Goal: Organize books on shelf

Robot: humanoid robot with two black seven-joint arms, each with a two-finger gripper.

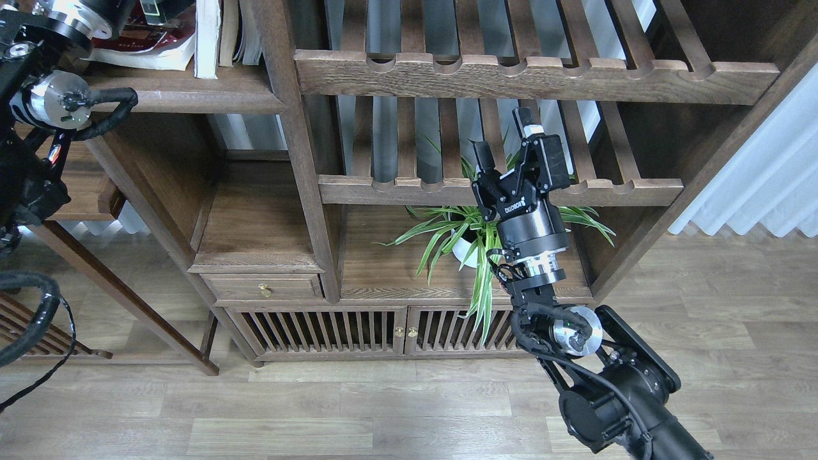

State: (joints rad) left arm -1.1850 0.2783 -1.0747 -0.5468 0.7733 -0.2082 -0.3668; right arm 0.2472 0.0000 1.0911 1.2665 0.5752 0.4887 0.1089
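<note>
Right claw [505, 144] open and empty before the slatted rack [498, 190]

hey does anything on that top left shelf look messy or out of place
Yes. On the shelf, a red book lies flat and skewed under the left arm, while pale books beside it stand upright. The left gripper is out of view; the right gripper hangs open, empty.

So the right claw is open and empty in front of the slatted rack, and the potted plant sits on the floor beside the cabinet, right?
Not quite. The head view shows the potted plant standing on the wooden surface inside the cabinet, below the slatted rack, not on the floor. The rest holds: the right claw is open and empty in front of that rack.
</note>
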